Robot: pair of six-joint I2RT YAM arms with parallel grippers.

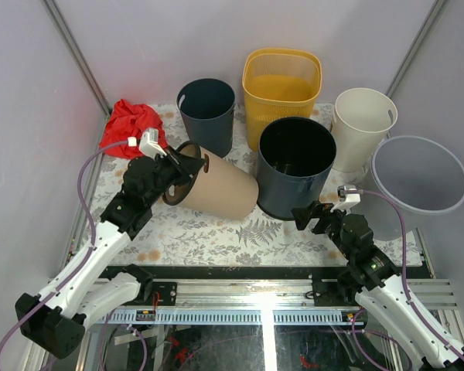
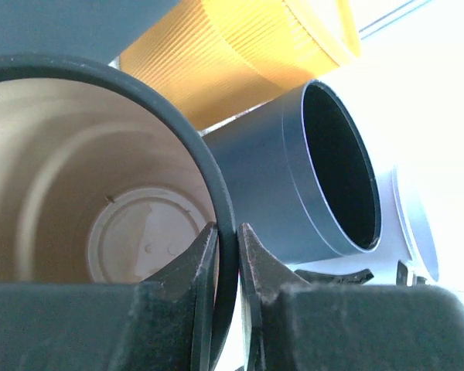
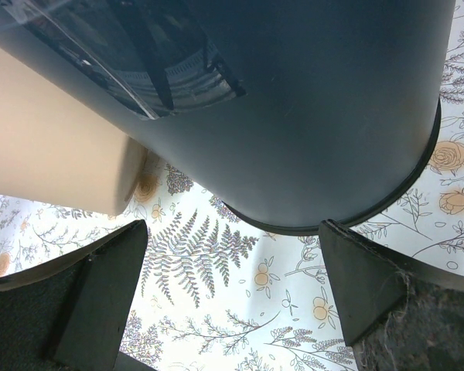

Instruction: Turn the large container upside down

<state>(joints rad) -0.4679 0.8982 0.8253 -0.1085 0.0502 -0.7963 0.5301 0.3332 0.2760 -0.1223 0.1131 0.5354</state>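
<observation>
The left gripper (image 1: 187,161) is clamped on the black rim of the tan bin (image 1: 220,189), one finger inside the mouth and one outside, with the rim pinched thin between them in the left wrist view (image 2: 226,232). The tan bin (image 2: 77,193) lies on its side on the floral tablecloth (image 1: 216,232), its open mouth turned toward this claw and its closed base pointing away, to the claw's right (the pale inner bottom shows straight ahead of the fingers). Beyond the clamped rim, ahead and to the right of the claw, stands the dark round bin (image 2: 263,185), with the yellow ribbed basket (image 2: 240,54) further behind. The right gripper (image 1: 309,215) stands wide apart and holds nothing; its fingers sit low over the tablecloth (image 3: 216,309), and the dark round bin (image 3: 294,116) rises upright just ahead of it, its base between and beyond the fingertips. The tan bin's base (image 3: 46,147) shows ahead to this claw's left.
</observation>
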